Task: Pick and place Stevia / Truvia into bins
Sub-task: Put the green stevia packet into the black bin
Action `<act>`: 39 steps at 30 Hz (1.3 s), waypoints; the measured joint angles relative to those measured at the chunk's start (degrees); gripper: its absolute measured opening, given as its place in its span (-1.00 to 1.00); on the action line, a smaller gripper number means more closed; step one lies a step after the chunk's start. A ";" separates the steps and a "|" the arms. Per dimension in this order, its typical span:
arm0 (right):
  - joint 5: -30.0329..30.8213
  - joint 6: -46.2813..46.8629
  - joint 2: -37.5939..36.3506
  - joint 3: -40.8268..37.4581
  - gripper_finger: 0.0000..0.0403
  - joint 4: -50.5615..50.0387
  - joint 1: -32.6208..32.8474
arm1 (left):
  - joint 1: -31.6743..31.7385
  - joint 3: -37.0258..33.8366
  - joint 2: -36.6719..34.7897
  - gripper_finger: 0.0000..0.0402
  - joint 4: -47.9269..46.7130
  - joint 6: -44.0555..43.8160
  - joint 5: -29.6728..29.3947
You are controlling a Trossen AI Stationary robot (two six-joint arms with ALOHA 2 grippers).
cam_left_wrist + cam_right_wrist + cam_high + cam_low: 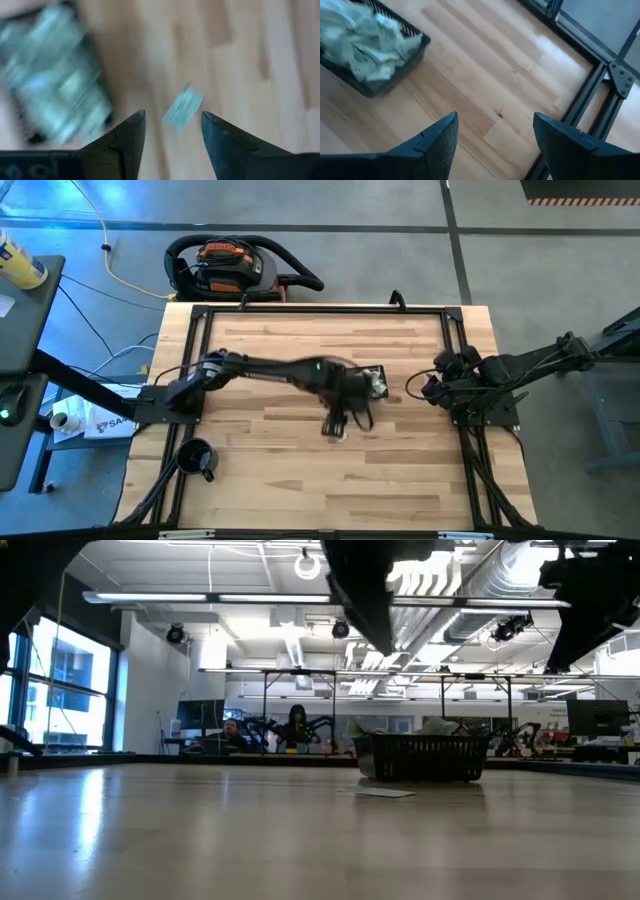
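Black basket (375, 75) of sachets (365, 45), loose sachet (183, 107) beside it, mug (196, 457) well apart

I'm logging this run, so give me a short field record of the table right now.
basket: black basket mid-table, holding many sachets
loose sachet: one flat on the table, outside the basket
left hand: open, above the loose sachet, empty
right hand: open, empty, near the table's right edge
mug: black, front left

A small black mesh-walled rectangular basket (423, 757) sits on the pale wooden table (200, 840), pale stuff poking above its rim. One flat pale paper sachet (378, 792) lies just in front. Dark arm parts hang overhead.
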 joint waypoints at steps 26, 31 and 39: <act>-6.53 -3.27 0.04 -4.97 0.24 13.36 1.62 | 0.79 -32.89 -1.40 -0.89 26.97 -5.44 -0.55; -4.84 -6.99 0.04 -4.97 0.24 19.11 1.40 | 0.42 -28.74 -5.67 -0.79 15.46 -8.67 0.68; -1.68 -12.55 0.04 -4.97 0.24 26.39 -1.54 | 4.91 -21.65 -13.20 -0.88 24.52 -6.96 -5.05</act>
